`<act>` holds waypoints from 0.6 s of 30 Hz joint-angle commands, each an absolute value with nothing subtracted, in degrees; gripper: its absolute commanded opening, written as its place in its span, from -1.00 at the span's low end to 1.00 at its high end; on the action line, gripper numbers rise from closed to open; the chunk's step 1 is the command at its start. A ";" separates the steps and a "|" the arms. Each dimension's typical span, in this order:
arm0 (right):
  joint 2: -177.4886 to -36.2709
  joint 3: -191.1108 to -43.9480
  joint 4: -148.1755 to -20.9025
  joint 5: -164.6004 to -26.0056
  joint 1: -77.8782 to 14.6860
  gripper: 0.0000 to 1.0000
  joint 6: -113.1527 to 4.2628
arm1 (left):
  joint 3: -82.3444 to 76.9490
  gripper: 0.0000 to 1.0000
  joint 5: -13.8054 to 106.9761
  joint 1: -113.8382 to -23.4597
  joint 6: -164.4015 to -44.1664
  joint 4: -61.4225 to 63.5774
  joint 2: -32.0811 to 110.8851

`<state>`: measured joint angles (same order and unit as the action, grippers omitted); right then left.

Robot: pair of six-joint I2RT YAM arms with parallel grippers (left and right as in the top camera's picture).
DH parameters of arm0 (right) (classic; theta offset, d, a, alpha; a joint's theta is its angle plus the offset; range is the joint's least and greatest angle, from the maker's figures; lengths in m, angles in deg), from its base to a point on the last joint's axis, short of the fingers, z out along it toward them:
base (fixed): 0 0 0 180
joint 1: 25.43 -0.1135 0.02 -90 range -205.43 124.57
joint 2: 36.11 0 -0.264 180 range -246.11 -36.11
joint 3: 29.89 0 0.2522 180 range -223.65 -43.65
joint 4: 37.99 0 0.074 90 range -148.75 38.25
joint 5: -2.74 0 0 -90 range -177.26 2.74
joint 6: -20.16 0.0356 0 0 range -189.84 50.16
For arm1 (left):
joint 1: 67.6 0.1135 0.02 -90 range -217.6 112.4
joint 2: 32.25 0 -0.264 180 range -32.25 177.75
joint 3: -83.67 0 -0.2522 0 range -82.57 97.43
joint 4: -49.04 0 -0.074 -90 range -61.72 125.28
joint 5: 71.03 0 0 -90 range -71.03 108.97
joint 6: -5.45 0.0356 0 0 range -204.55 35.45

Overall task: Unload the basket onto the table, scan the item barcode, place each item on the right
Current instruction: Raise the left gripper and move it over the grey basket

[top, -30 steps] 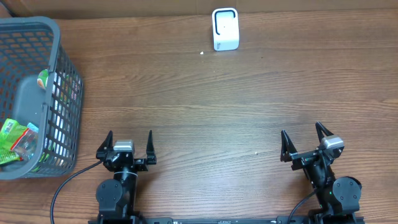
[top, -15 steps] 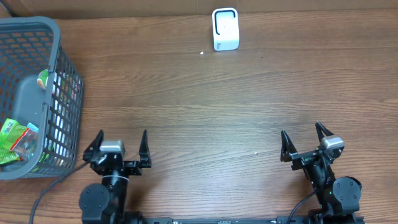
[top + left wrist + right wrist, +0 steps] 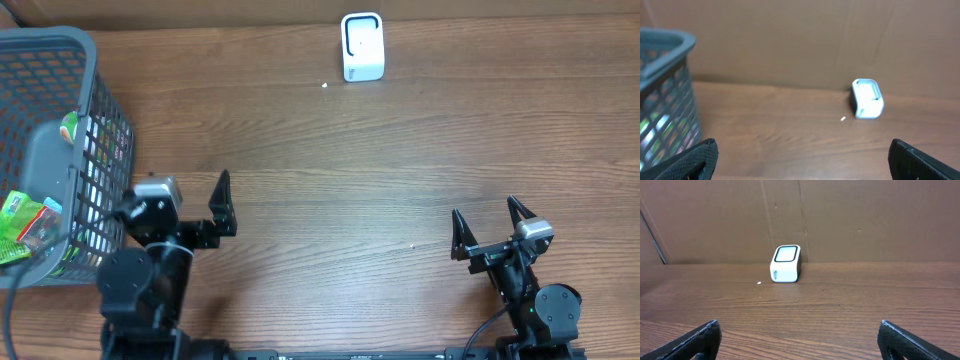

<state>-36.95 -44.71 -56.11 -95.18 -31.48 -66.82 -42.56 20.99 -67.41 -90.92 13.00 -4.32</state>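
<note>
Brown wood-grain table [image 3: 350, 170], cardboard wall [image 3: 840, 215] behind: the left gripper [image 3: 172, 195] hovers with its fingers spread wide and nothing between them, pointing ahead past the grey mesh basket [image 3: 105, 150] just beside it on its left. Past the basket's near wall lie the green packets [image 3: 22, 225], presumably the goods to be scanned, and none has been lifted out. Well apart to the right, the right gripper [image 3: 484, 222] is likewise spread and empty, raised over bare wood. Far ahead of both grippers, at the table's back edge, stands the white scanner [image 3: 362, 45], with nothing held in front of it. By the look of it the job has barely begun. Picking an item, carrying it across and showing its barcode to the scanner all remain to be done.
</note>
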 commanded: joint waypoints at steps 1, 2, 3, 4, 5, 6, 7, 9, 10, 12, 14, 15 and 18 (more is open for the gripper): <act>-36.27 -44.10 -55.90 -94.79 -31.80 1.00 -66.40 | -34.52 1.00 26.52 -67.63 -93.67 11.97 0.90; -36.27 -44.10 -55.90 -94.79 -31.80 1.00 -66.40 | -33.34 0.99 27.29 -67.63 -93.87 11.45 2.12; -36.27 -44.10 -55.90 -94.79 -31.80 1.00 -66.40 | -32.12 1.00 28.23 -67.63 -93.87 10.84 3.50; -36.27 -44.10 -55.90 -94.79 -31.80 1.00 -66.40 | -30.87 1.00 28.99 -67.63 -93.98 9.98 4.79; -36.27 -44.10 -55.90 -94.79 -31.80 1.00 -66.40 | -29.60 1.00 29.58 -67.63 -94.00 9.11 6.02; -36.27 -44.10 -55.90 -94.79 -31.80 1.00 -66.40 | -27.61 0.99 30.13 -67.63 -94.02 7.49 7.79; -36.27 -44.10 -55.90 -94.79 -31.80 1.00 -66.40 | -26.46 0.99 30.52 -67.63 -94.00 6.55 8.73; -36.27 -44.10 -55.90 -94.79 -31.80 1.00 -66.40 | -24.23 0.99 31.20 -67.63 -94.02 5.00 10.41; -36.27 -44.10 -55.90 -94.79 -31.80 1.00 -66.40 | -23.35 0.99 31.53 -67.63 -94.00 4.41 11.02; -36.27 -44.10 -55.90 -94.79 -31.80 1.00 -66.40 | -21.19 1.00 32.53 -67.63 -93.98 2.92 12.55; -36.27 -44.10 -55.90 -94.79 -31.80 1.00 -66.40 | -18.63 1.00 32.75 -67.63 -93.69 0.63 14.28; -36.27 -44.10 -55.90 -94.79 -31.80 1.00 -66.40 | -17.34 1.00 32.73 -67.63 -93.39 -0.62 15.17; -36.27 -44.10 -55.90 -94.79 -31.80 1.00 -66.40 | -12.05 1.00 33.01 -67.63 -92.69 -5.45 18.63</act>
<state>-36.95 -44.71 -56.14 -95.18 -31.48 -66.84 -18.22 31.11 -67.44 -93.39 -2.47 15.68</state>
